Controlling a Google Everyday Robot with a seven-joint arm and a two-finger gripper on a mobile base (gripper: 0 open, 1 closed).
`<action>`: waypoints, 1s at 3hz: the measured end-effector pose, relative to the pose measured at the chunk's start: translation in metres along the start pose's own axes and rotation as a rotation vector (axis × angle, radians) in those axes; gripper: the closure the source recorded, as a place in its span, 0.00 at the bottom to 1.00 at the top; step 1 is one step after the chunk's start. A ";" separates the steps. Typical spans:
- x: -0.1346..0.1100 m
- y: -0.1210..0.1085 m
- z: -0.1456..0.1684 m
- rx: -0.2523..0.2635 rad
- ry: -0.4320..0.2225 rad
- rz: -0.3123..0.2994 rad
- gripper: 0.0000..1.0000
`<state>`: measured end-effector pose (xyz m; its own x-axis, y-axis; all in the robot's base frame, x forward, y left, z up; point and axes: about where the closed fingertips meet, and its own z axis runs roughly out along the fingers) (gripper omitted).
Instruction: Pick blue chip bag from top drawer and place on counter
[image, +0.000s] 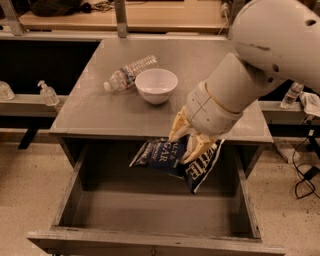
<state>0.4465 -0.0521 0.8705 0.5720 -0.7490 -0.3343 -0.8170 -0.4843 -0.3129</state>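
Note:
My gripper (187, 142) is shut on the blue chip bag (172, 159), a dark navy crinkly bag with white lettering. The bag hangs from the yellowish fingers (196, 148) above the open top drawer (150, 212), at about the height of the counter's front edge. The counter (110, 107) lies just behind and above the bag. The big white arm reaches in from the upper right and hides the counter's right part. The drawer box is pulled out fully toward the camera.
A white bowl (156, 85) and a lying plastic water bottle (129, 73) sit on the counter's middle and left. A tan wooden bench (130, 17) runs behind. Small bottles (48, 93) stand on a low shelf at left, cables (305, 170) on the floor at right.

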 end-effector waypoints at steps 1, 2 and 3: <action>0.029 -0.011 -0.008 0.030 0.044 -0.050 1.00; 0.067 -0.034 -0.033 0.072 0.107 -0.114 1.00; 0.097 -0.056 -0.052 0.087 0.145 -0.166 1.00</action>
<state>0.5444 -0.1208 0.9017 0.6766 -0.7224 -0.1426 -0.6997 -0.5703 -0.4303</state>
